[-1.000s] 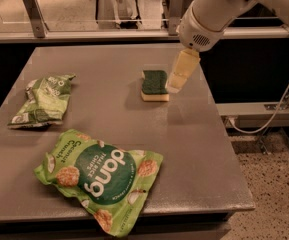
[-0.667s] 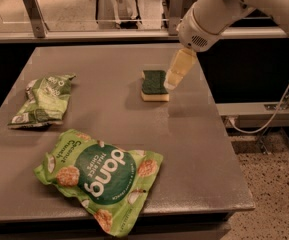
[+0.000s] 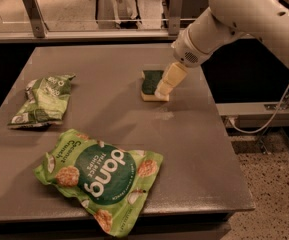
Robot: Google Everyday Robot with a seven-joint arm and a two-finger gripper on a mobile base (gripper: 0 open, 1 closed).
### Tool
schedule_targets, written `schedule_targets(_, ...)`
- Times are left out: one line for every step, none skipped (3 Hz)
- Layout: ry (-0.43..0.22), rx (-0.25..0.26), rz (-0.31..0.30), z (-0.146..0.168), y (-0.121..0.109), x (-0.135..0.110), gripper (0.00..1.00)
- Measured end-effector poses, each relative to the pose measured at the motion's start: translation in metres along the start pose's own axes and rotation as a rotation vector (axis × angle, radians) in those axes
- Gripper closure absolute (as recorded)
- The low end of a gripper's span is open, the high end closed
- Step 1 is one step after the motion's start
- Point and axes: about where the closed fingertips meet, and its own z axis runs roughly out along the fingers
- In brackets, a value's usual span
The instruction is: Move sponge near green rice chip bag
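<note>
The sponge [image 3: 151,85], dark green on top with a pale yellow base, lies flat on the grey table [image 3: 109,114] right of centre towards the back. My gripper [image 3: 162,90] reaches down from the upper right and its pale fingers [image 3: 169,79] are still above the sponge's right edge. The green rice chip bag [image 3: 101,176], light green with a dark "dang" circle and chip pictures, lies flat near the table's front edge, well apart from the sponge.
A smaller green-and-white snack bag [image 3: 43,100] lies at the table's left side. A metal railing [image 3: 99,21] runs behind the table. The table's right edge drops to a speckled floor [image 3: 274,184], where a cable [image 3: 264,121] hangs.
The gripper has lowered and shifted slightly left, its tip now above the sponge's right edge. The sponge and both bags have not moved.
</note>
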Motion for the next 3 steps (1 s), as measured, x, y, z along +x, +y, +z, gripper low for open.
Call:
schedule_targets(-0.029, -0.051, 0.051, 0.023, 0.017, 0.012, 0.0)
schedule_targets(-0.042, -0.072, 0.06, 0.042, 0.024, 0.018, 0.18)
schedule_targets(-0.046, -0.078, 0.062, 0.048, 0.027, 0.019, 0.41)
